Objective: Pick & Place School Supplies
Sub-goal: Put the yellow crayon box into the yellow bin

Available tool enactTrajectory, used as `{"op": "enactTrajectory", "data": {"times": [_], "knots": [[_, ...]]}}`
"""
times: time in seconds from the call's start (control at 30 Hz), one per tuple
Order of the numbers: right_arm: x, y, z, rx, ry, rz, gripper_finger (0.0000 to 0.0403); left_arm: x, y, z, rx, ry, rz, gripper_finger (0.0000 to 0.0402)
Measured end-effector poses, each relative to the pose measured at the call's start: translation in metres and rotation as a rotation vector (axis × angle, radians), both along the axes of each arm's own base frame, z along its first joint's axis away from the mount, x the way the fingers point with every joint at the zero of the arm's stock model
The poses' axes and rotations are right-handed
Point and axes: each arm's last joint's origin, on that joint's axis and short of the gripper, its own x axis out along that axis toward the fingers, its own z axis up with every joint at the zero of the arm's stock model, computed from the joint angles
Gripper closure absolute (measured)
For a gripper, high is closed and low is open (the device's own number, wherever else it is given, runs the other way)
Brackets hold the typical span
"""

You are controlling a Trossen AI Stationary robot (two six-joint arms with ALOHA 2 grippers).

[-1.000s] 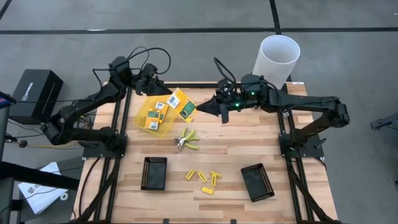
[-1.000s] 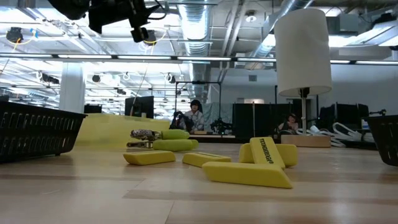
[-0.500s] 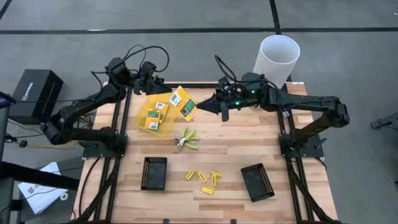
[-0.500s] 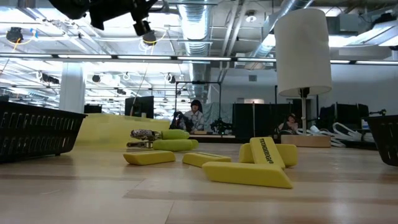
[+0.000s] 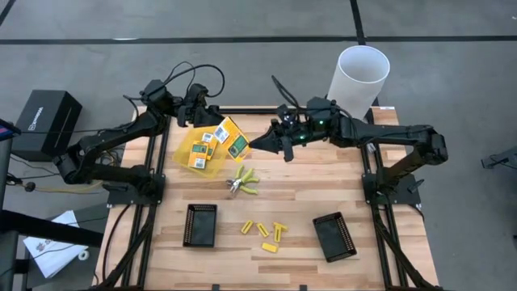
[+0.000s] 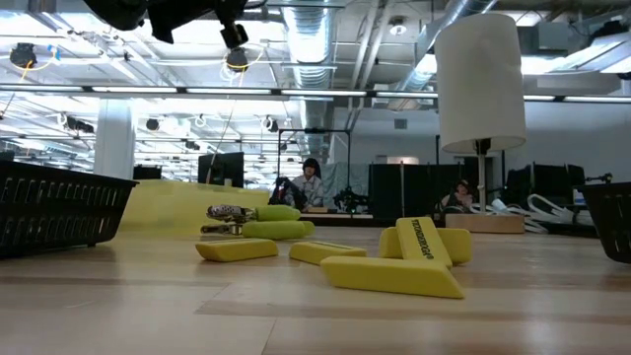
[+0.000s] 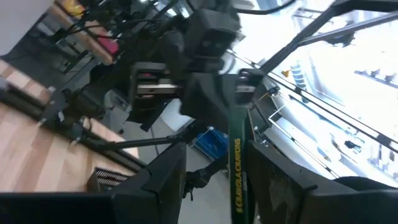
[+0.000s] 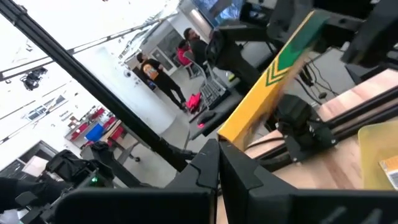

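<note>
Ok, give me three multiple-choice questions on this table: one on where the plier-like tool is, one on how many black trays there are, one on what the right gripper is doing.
1. Where does the plier-like tool lie?
A. In a black tray
B. On the bare wood near the table's middle
C. Inside the white cylinder

2. How many black trays are on the table?
A. One
B. Two
C. Four

3. What state is the right gripper in?
A. Open above a tray
B. Shut on the plier-like tool
C. Shut and empty beside a yellow-green packet

Answers:
1. B: the plier-like tool rests on the table, clear of both trays.
2. B: one black tray sits on the left arm's side and another on the right arm's side.
3. C: the right gripper is shut and empty beside the yellow-green packet in the air.
</note>
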Motion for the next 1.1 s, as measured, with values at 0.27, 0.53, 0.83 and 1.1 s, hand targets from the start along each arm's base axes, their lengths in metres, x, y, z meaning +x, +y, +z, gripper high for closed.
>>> {"op": "enactTrajectory", "data": {"times": [0.27,0.53,0.83,1.1], "knots": [[-0.002,-0.003,0.002,-0.004,-0.006,-0.026,0.0403,-0.005,0.002,0.007,0.003,-0.047,0.004,0.0238],[-0.002,-0.003,0.004,-0.005,-0.008,-0.03,0.0403,-0.013,0.012,0.007,0.012,-0.045,0.043,0.0238],[-0.005,-0.002,0.019,-0.054,-0.052,-0.021,0.0403,-0.016,0.016,0.008,0.004,-0.047,0.06,0.0238],[-0.005,-0.002,0.018,-0.061,-0.029,-0.02,0.0403,-0.013,0.01,0.01,-0.001,-0.062,0.033,0.0238]]}}
